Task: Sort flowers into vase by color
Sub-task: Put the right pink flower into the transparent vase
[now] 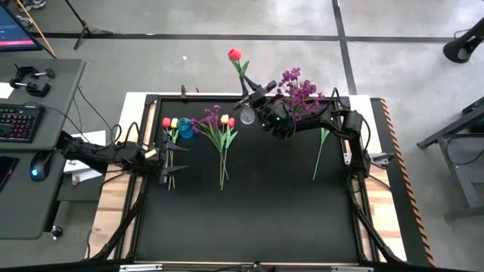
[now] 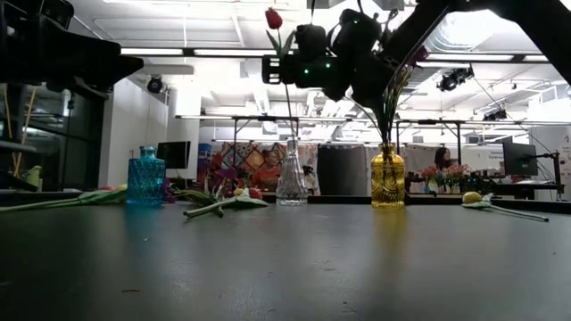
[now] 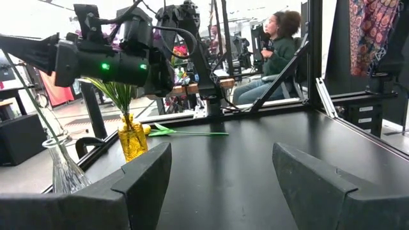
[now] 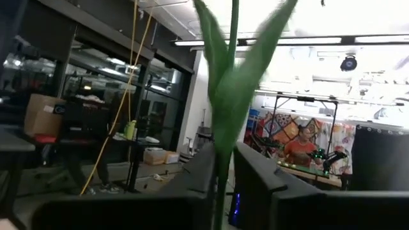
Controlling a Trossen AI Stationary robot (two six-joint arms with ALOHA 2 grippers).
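red tulip seemingly upright, stem vertical

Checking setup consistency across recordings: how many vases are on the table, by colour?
Blue vase: 1
Clear vase: 1
Yellow vase: 1
Total: 3

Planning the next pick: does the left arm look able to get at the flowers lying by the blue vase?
Probably yes: the left gripper waits with open jaws right beside those flowers near the blue vase, nothing between; the right gripper is busy elsewhere.
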